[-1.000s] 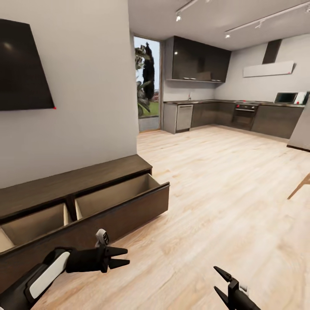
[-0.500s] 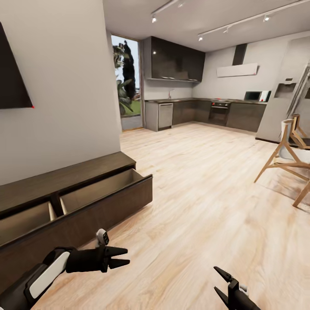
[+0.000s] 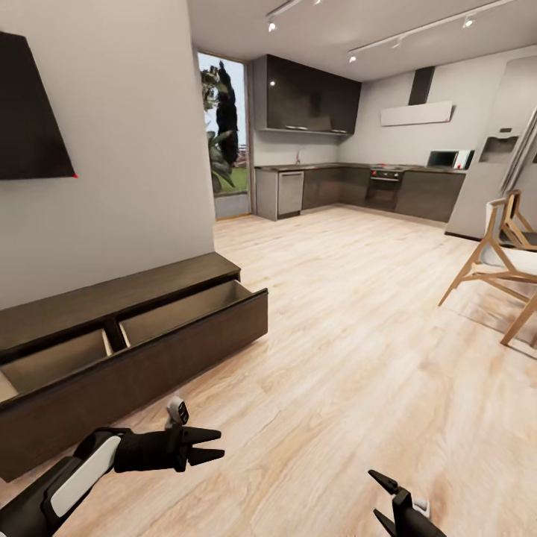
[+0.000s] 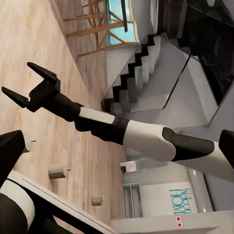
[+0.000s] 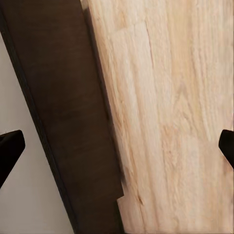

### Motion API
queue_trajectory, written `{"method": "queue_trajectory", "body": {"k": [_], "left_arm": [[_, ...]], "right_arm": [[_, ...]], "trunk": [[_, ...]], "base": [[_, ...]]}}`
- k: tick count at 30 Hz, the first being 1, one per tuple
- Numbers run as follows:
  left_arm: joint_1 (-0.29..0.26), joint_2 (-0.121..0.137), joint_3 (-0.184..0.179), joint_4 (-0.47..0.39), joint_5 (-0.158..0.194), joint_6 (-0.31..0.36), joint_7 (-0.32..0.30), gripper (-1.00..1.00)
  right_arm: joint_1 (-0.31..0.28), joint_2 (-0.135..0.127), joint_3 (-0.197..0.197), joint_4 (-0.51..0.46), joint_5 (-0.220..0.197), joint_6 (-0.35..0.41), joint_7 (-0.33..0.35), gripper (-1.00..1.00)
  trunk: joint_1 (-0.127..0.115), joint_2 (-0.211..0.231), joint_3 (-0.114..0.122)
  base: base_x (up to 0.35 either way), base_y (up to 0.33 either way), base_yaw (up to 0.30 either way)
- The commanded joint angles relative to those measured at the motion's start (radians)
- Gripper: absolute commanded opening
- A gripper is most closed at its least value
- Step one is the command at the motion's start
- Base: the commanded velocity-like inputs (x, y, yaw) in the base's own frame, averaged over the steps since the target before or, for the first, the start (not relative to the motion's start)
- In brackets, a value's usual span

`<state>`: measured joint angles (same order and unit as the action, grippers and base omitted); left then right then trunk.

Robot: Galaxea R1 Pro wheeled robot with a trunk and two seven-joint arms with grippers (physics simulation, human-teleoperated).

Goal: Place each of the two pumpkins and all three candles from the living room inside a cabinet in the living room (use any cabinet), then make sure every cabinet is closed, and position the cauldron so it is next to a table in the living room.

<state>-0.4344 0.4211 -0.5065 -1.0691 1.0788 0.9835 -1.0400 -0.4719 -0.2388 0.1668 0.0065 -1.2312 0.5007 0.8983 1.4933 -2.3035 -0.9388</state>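
Note:
The long low dark brown cabinet (image 3: 149,287) stands against the left wall with two drawers (image 3: 186,307) pulled out, their pale insides bare. In the right wrist view its dark drawer front runs beside the floor. My left gripper (image 3: 221,443) hovers open over the floor in front of the cabinet, holding nothing. My right gripper (image 3: 375,494) is open and empty low at the right, and it also shows in the left wrist view (image 4: 18,78) and in its own view (image 5: 117,146). Three small pale candles (image 4: 57,171) sit on the floor in the left wrist view.
Wooden chairs (image 3: 488,268) stand at the right. A dark kitchen (image 3: 358,190) and a tall grey fridge (image 3: 488,179) fill the far end, beside a glass door (image 3: 224,134). A black TV (image 3: 30,119) hangs above the cabinet. A staircase (image 4: 146,73) shows in the left wrist view.
The whole head view swung right, then back a little left, so the camera moved. Both grippers keep their pose in the picture, the right one sitting slightly lower.

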Motion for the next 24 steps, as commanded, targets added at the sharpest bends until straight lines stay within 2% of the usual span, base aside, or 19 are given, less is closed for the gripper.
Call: {"method": "queue_trajectory", "body": {"k": [1,6,12,24], "left_arm": [[-0.001,0.001,-0.003,0.001,0.004,0.004,-0.002,1.0],[-0.001,0.001,0.001,0.012,0.004,0.004,-0.002,1.0],[-0.001,0.002,0.004,0.014,0.004,0.004,-0.002,1.0],[-0.001,0.002,0.008,0.03,0.006,0.004,-0.002,1.0]], "right_arm": [[-0.001,0.0,0.008,0.001,-0.011,0.002,0.001,1.0],[-0.001,-0.002,0.008,0.0,-0.012,-0.102,0.005,1.0],[-0.001,-0.002,0.008,0.001,-0.013,-0.164,0.007,1.0],[-0.001,-0.002,0.008,0.003,-0.012,-0.188,0.0,1.0]], "trunk": [[-0.001,0.0,-0.003],[-0.001,0.0,-0.007],[-0.001,0.0,-0.011],[-0.001,0.0,-0.023]], "base": [[-0.209,0.0,0.117],[-0.074,0.0,0.061],[-0.006,0.0,-0.121],[-0.001,0.0,-0.216]]}}
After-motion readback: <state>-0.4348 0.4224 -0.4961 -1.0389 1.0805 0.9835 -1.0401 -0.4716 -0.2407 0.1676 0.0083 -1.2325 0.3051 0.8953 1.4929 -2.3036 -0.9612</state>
